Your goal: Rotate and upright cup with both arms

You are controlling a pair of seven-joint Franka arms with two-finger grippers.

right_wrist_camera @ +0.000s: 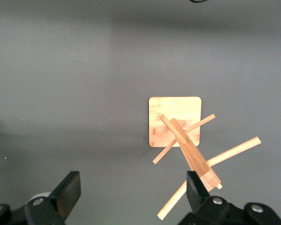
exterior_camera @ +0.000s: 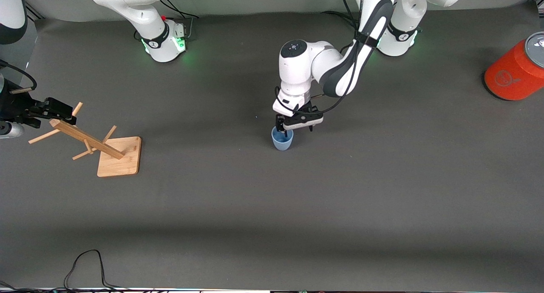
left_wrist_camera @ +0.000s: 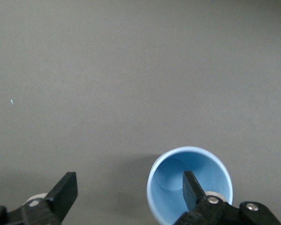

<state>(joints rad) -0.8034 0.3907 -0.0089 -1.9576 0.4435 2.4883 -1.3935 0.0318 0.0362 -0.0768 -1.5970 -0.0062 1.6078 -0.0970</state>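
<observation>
No text, label or number can be read on anything here

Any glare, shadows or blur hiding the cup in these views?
Front view: even light, soft shadow bands on the grey table; small pale-blue plastic cup is clear under the left gripper. Left wrist view: sharp, cup interior glare-free, faint shadow beside it.

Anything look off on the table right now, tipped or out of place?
Nothing stands out. The cup stands upright, mouth up, with one finger of the open left gripper above its rim. The open right gripper hangs over the upright wooden rack.
</observation>
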